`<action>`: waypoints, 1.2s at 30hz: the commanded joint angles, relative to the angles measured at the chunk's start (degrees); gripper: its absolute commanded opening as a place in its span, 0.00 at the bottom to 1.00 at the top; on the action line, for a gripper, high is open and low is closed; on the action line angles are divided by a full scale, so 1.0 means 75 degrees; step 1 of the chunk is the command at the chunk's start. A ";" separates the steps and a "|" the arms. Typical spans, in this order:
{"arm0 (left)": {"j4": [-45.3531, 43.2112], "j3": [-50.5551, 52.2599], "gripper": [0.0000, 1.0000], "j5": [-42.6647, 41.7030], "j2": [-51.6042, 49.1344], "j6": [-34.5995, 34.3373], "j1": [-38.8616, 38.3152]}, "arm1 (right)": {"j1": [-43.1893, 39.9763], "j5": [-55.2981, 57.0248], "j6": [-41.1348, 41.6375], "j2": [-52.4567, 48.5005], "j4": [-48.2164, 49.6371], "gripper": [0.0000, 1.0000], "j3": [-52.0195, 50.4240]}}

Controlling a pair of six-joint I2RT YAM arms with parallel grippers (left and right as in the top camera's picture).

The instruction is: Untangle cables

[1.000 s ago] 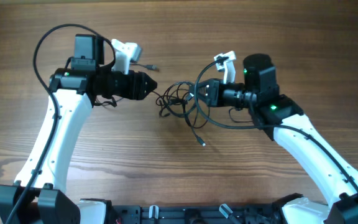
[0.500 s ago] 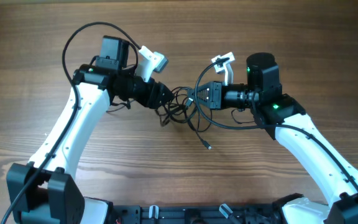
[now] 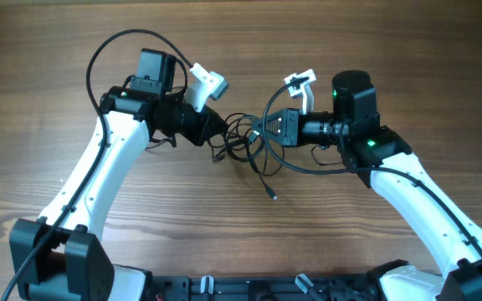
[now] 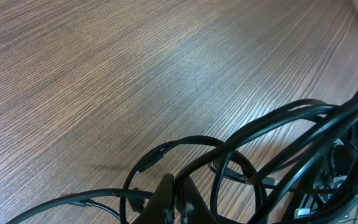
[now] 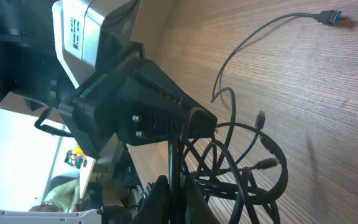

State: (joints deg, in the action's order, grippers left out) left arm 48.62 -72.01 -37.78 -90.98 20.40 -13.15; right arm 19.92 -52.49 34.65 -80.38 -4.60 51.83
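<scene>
The cables (image 3: 243,140) form a small knotted bundle of thin black loops in the middle of the wooden table, between my two grippers. My left gripper (image 3: 219,131) is at the bundle's left edge, shut, with a strand leaving its tips (image 4: 176,185). My right gripper (image 3: 263,130) is at the bundle's right edge, shut on a strand that runs straight between its fingers (image 5: 171,190). The loops (image 4: 229,158) hang close in front of the left wrist camera. One loose plug end (image 3: 273,196) trails toward the front, and another cord end (image 5: 331,17) lies out on the wood.
The right arm's own thicker black wire (image 3: 295,167) loops below its wrist, close to the bundle. The left arm's wire (image 3: 111,50) arcs behind its wrist. Bare wood table (image 3: 241,42) lies all around. The left gripper's black body (image 5: 148,102) takes up the upper left of the right wrist view.
My left arm swung right to the bundle, then its gripper shut at the bundle's left edge. The bundle and its trailing plug stayed in about the same place. The right arm stayed put.
</scene>
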 commanded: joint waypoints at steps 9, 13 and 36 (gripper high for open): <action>-0.0638 -0.0029 0.21 -0.0012 -0.0117 0.0015 -0.0589 | -0.0003 -0.0224 0.0396 -0.0006 0.0061 0.05 0.0038; -0.1268 -0.0029 0.04 0.1480 -0.0117 -0.0956 -0.0691 | 0.0006 -0.0423 0.0399 -0.0006 0.0047 0.04 0.0038; -0.3174 -0.0038 0.04 0.1661 0.1279 -0.6458 -0.0358 | 0.1874 0.6592 0.1224 -0.0385 -0.0901 1.00 0.0023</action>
State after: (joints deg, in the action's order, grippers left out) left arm 26.26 -71.90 -20.08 -86.35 -27.77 -15.86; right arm 32.03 -16.43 41.17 -80.71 -13.26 51.83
